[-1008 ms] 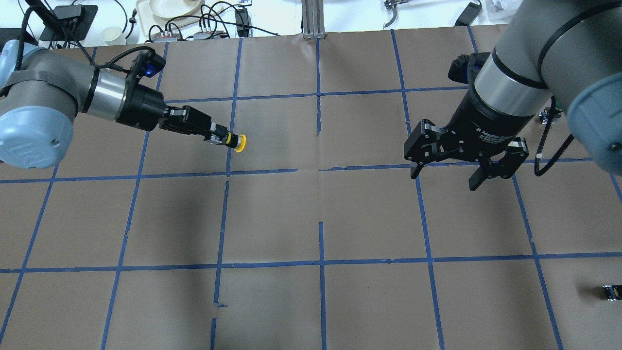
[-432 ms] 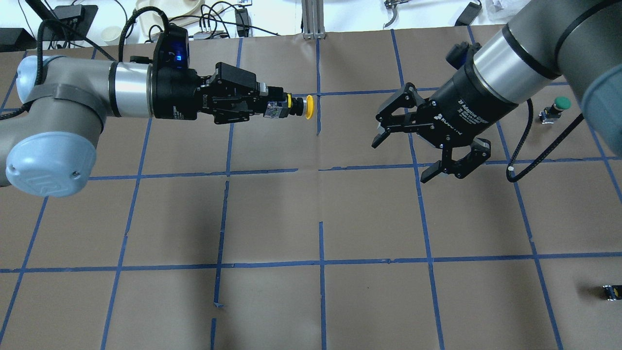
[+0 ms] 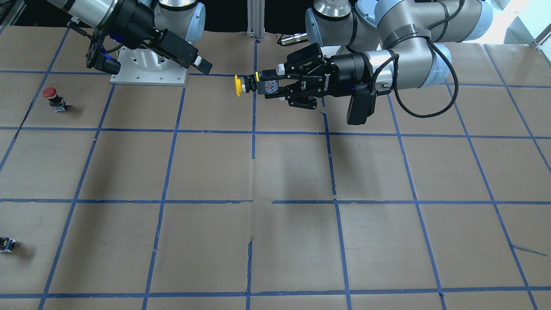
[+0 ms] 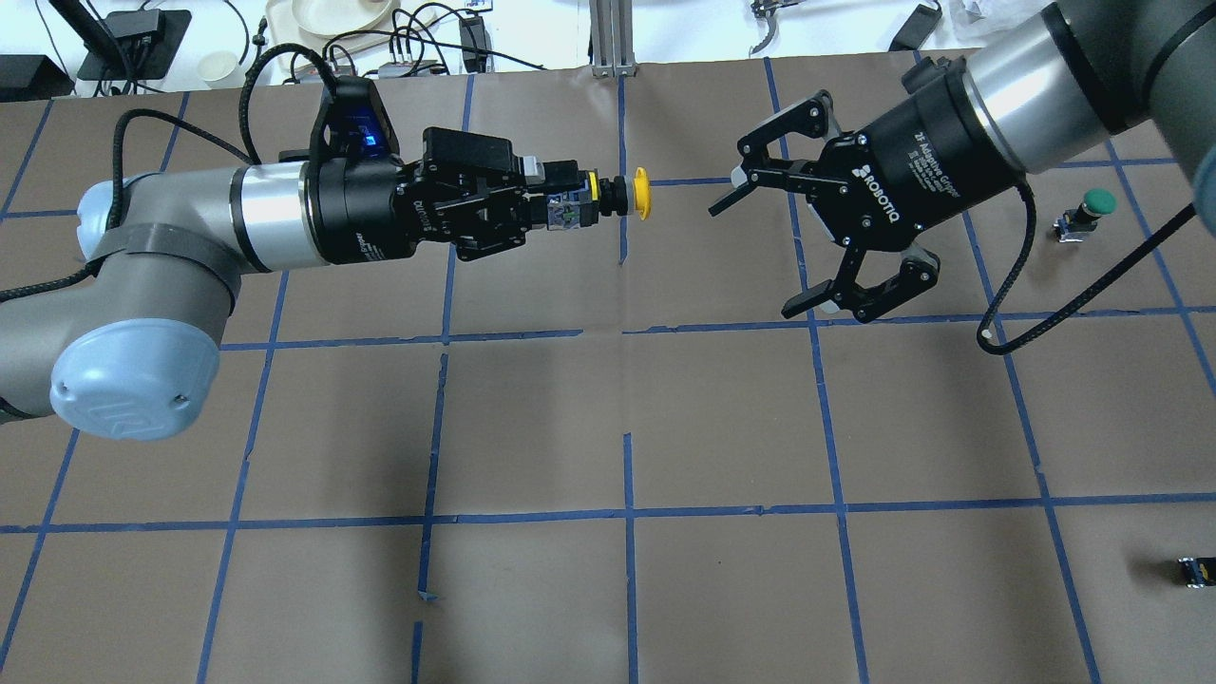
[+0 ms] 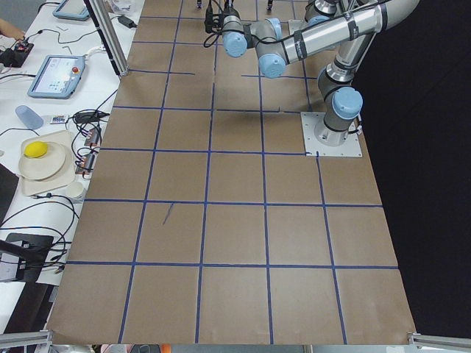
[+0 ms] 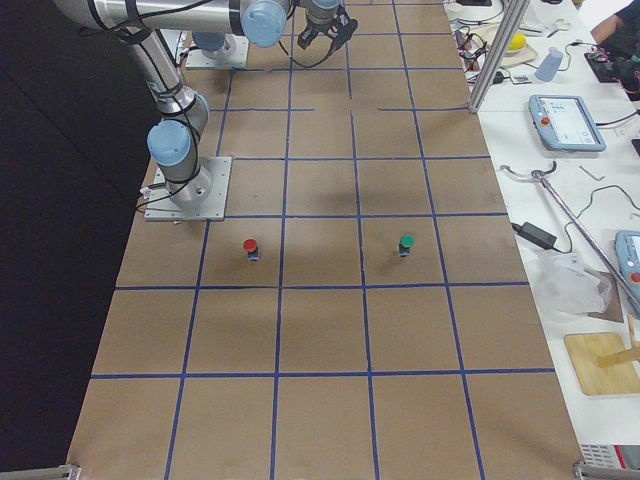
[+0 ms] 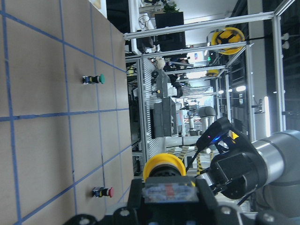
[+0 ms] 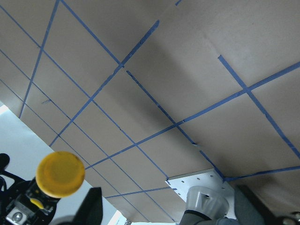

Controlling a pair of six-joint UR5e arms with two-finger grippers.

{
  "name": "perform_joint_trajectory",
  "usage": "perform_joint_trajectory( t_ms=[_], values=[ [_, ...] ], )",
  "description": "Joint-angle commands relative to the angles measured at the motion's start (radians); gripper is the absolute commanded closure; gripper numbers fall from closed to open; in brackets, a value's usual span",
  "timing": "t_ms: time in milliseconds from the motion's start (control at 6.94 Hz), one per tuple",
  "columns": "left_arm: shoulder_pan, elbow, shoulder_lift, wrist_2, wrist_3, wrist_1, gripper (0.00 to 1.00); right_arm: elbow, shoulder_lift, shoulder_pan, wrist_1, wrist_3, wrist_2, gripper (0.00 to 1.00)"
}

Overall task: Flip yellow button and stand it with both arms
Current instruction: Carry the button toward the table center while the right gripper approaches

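Note:
My left gripper [image 4: 562, 205] is shut on the grey-and-black body of the yellow button [image 4: 642, 194] and holds it level in the air over the far middle of the table, cap pointing at the right gripper. My right gripper [image 4: 750, 258] is open and empty, jaws spread wide, facing the cap from a short gap away. In the front view the button [image 3: 237, 85] sticks out of the left gripper [image 3: 269, 86], with the right gripper [image 3: 204, 64] beyond it. The cap also shows in the left wrist view [image 7: 164, 164] and the right wrist view [image 8: 61, 173].
A green-capped button [image 4: 1092, 204] stands at the far right of the table. A red-capped button [image 3: 51, 94] stands near the right arm's base. Its body shows at the right edge of the top view. Blue tape lines grid the brown table [image 4: 627, 427].
My left arm has lifted the button higher, carried it right and turned it level. My right gripper has swung up and turned its open jaws toward the cap.

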Motion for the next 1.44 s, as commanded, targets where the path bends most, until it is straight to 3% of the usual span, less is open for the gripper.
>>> perform_joint_trajectory(
  t_ms=[0,432,864,1296],
  values=[
    [-0.037,-0.034,-0.007,-0.046,0.0,0.059,0.99,-0.004,0.005,-0.004,-0.006,0.12,0.143,0.0],
    [-0.043,-0.032,-0.01,-0.047,-0.002,0.059,0.99,0.009,0.024,-0.003,-0.006,0.185,0.259,0.0],
    [-0.043,-0.028,-0.013,-0.049,-0.005,0.059,0.99,0.052,0.059,-0.001,0.002,0.233,0.259,0.0],
    [-0.043,-0.025,-0.015,-0.049,-0.003,0.061,0.99,0.06,0.062,0.0,0.007,0.277,0.317,0.03]
  ],
)
